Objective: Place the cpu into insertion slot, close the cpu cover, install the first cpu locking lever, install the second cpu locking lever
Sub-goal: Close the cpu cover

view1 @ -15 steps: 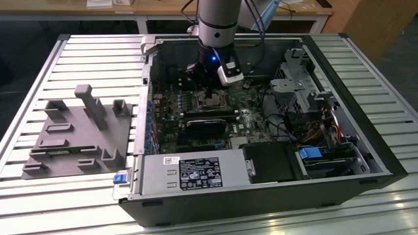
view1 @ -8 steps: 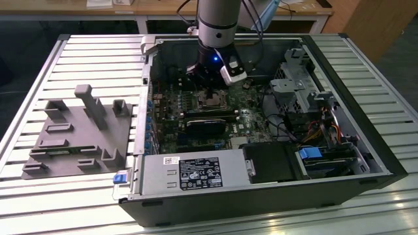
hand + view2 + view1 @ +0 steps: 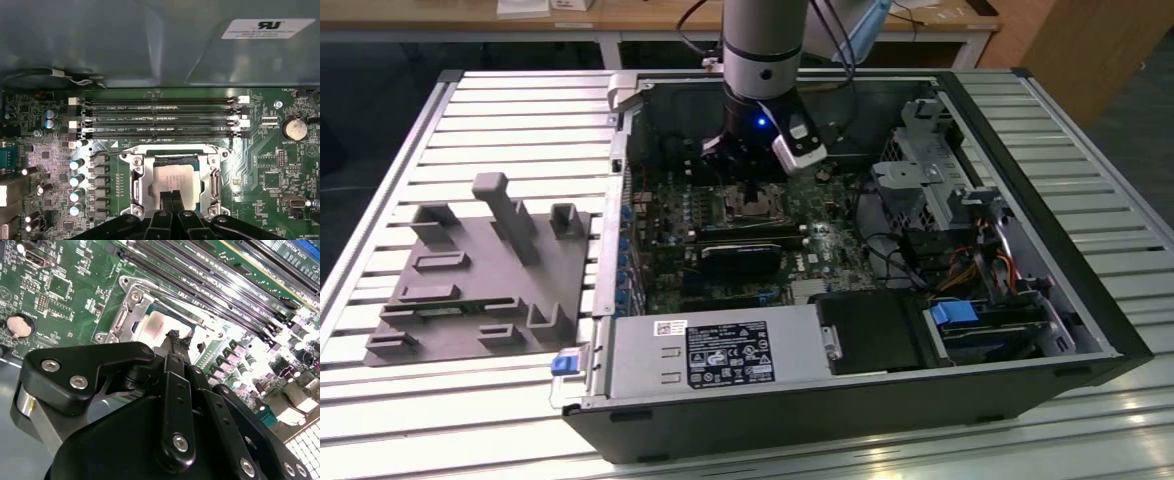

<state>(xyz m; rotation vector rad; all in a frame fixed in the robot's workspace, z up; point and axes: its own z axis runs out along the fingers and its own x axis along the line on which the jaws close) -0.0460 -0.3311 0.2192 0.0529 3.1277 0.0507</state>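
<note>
Closest to the lens, the black bolted jaws were pinched together with nothing visible between them, their tips over the near edge of the cpu (image 3: 172, 181). On the exterior view's left, a grey moulded holder (image 3: 480, 270) sat on the slatted metal table (image 3: 520, 110); to its right lay the open computer case (image 3: 720, 420). Inside it, the dull silver chip lay flat in the insertion slot (image 3: 159, 162). The thin, shiny cpu cover (image 3: 172, 151) framed it, probably to clamp it; whether that frame was fully down I could not tell.
</note>
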